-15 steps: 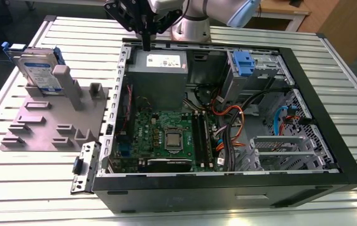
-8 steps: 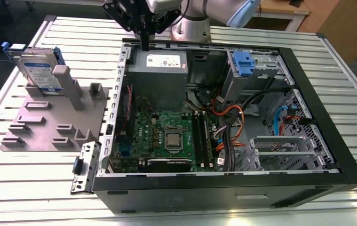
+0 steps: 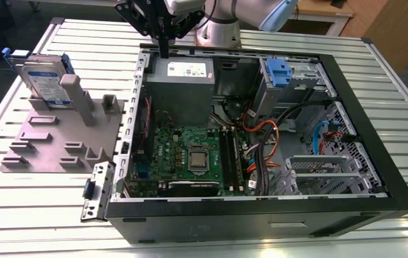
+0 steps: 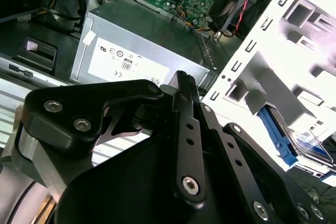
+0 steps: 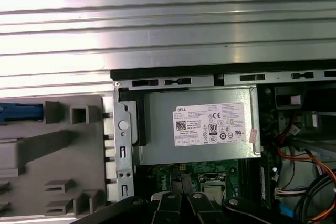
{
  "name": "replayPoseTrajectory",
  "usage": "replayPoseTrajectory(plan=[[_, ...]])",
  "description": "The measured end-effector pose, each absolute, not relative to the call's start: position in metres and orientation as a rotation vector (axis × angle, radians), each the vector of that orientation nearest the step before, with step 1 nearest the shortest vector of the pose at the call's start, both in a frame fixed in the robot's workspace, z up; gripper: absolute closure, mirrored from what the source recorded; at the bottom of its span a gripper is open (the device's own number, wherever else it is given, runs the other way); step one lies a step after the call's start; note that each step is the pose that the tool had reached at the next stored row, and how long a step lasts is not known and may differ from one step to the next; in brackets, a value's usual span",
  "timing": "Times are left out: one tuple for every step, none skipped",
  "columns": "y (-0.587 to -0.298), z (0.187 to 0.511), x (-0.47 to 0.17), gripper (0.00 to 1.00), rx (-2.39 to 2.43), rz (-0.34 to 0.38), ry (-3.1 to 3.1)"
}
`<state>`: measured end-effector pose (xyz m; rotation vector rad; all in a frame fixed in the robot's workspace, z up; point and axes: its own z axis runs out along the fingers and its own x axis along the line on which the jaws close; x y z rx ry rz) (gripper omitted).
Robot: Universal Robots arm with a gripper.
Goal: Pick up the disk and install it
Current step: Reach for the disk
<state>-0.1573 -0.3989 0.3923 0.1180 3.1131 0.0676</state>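
Disk (image 3: 46,80) stands on edge in the grey fixture (image 3: 53,140) by the bench's far corner, likely presented for easy grasping, well apart from the gripper (image 3: 165,54), which hangs pressed together and empty above the power supply (image 3: 182,80).

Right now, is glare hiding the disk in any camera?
Exterior view: even light, the silver hard drive in its blue plastic carrier reads clearly. Second wrist view: the grey holding fixture is washed out to white. First wrist view: bright glare bands on the ribbed metal table.
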Motion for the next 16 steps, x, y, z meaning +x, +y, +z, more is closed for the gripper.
replayPoseTrajectory(plan=[[-0.3989, 0.3923, -0.1576, 0.89, 0.118, 0.068, 3.113], [-0.3989, 0.3923, -0.1580, 0.89, 0.118, 0.068, 3.113], [-0.3990, 0.3922, -0.1584, 0.89, 0.118, 0.068, 3.113], [-0.3989, 0.3922, -0.1588, 0.89, 0.118, 0.068, 3.113], [-0.3989, 0.3922, -0.1591, 0.89, 0.118, 0.068, 3.113], [-0.3989, 0.3921, -0.1595, 0.89, 0.118, 0.068, 3.113], [-0.3989, 0.3921, -0.1599, 0.89, 0.118, 0.068, 3.113], [-0.3989, 0.3921, -0.1602, 0.89, 0.118, 0.068, 3.113], [-0.3989, 0.3920, -0.1605, 0.89, 0.118, 0.068, 3.113], [-0.3989, 0.3920, -0.1609, 0.89, 0.118, 0.068, 3.113], [-0.3989, 0.3919, -0.1612, 0.89, 0.118, 0.068, 3.113], [-0.3989, 0.3919, -0.1615, 0.89, 0.118, 0.068, 3.113], [-0.3989, 0.3919, -0.1618, 0.89, 0.118, 0.068, 3.113], [-0.3989, 0.3918, -0.1622, 0.89, 0.118, 0.068, 3.113], [-0.3989, 0.3918, -0.1625, 0.89, 0.118, 0.068, 3.113], [-0.3989, 0.3917, -0.1628, 0.89, 0.118, 0.068, 3.113]])
